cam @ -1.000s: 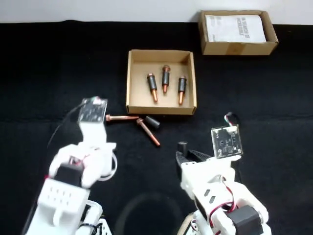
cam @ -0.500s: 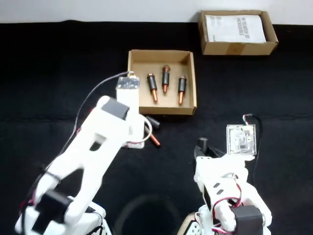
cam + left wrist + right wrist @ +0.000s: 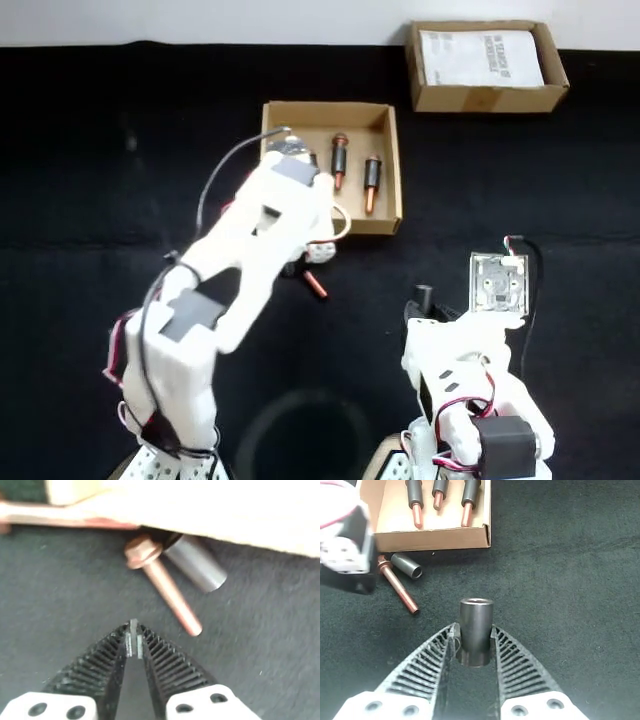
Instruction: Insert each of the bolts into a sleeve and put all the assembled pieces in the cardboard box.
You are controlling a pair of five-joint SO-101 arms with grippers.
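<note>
My left gripper (image 3: pixel 133 636) is shut on nothing, its tips just short of a loose copper bolt (image 3: pixel 162 592) on the black cloth. A loose grey sleeve (image 3: pixel 195 570) lies beside that bolt's head, and a second bolt (image 3: pixel 65 517) lies along the cardboard box's front wall (image 3: pixel 210 515). In the high view the left arm (image 3: pixel 270 220) stretches to the box (image 3: pixel 395 170), covering most of these parts; one bolt tip (image 3: pixel 316 286) shows. My right gripper (image 3: pixel 475 630) is shut on an upright grey sleeve (image 3: pixel 476 622), near the front. Three assembled pieces (image 3: pixel 439 495) lie in the box.
A second cardboard box (image 3: pixel 485 95) with a printed sheet sits at the back right. Black cloth (image 3: pixel 520 180) covers the table, with open room on the right and far left. The left arm's white body (image 3: pixel 345 535) stands beside the loose bolt (image 3: pixel 397 587).
The left arm has swung from the near left up and right to the loose bolts at the box's front. The right arm shifted slightly right, keeping its sleeve.
</note>
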